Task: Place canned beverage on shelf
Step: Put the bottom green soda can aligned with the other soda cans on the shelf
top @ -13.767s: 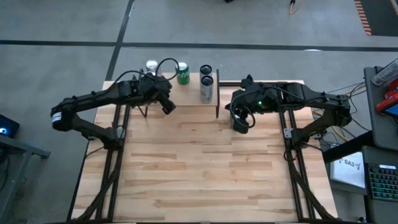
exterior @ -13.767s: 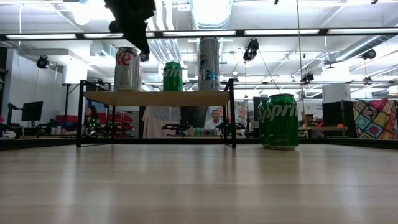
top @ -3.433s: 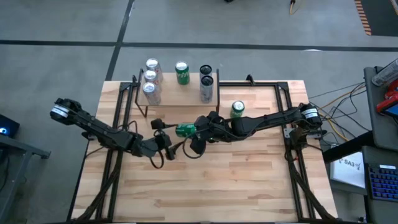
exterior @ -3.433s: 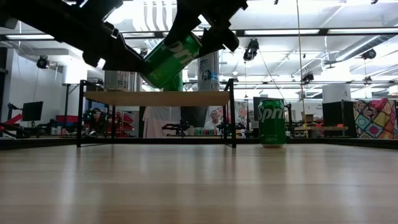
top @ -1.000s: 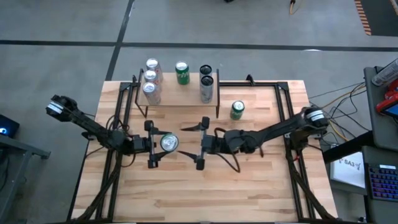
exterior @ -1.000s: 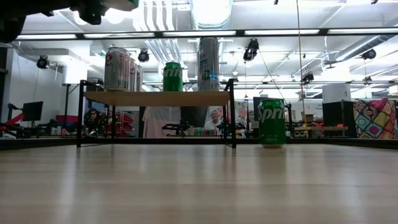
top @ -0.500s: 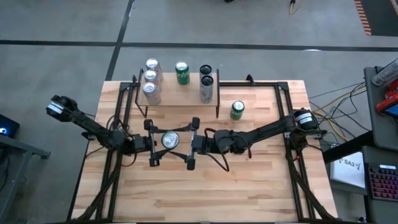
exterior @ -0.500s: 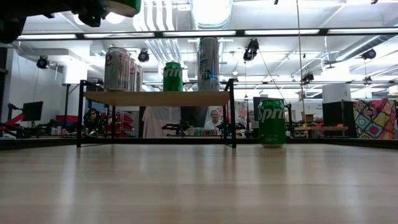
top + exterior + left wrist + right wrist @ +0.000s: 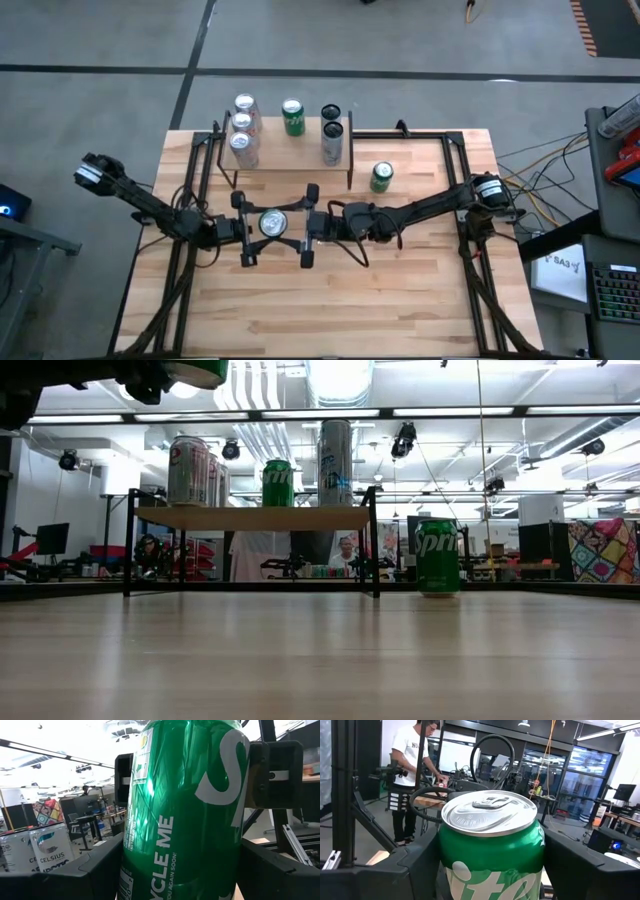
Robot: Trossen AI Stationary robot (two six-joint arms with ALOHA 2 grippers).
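In the high view, a green can (image 9: 272, 223) is seen from above, a little left of the middle of the picture. It is held up by the left gripper (image 9: 264, 224), which is closed on its sides. The right gripper (image 9: 291, 225) is set around the same can from the right. The shelf (image 9: 290, 158) is found in the upper middle of the picture, on the far part of the table (image 9: 400, 300). Silver cans (image 9: 240, 128), one green shelf can (image 9: 292, 117) and two tall silver-white cans with dark tops (image 9: 332, 135) are lined up on it. A second green can (image 9: 381, 177) is stood on the table, just right of the shelf.

In the low view, the bottom of the held can (image 9: 197, 370) is seen at the top left edge, high above the table. The shelf (image 9: 260, 517) is shown at middle left with cans on top. The second green can (image 9: 437, 556) is stood right of it.

In the left wrist view, the green can (image 9: 185, 810) is gripped between the left fingers (image 9: 100, 870). The right arm's fingers (image 9: 272, 775) are seen on both sides of it too.

In the right wrist view, the can's silver lid (image 9: 489, 811) is shown between the right fingers (image 9: 405, 875). They are very close to the can, but it cannot be told if it is squeezed by them. A person in a white shirt (image 9: 412, 755) is seen in the room behind.
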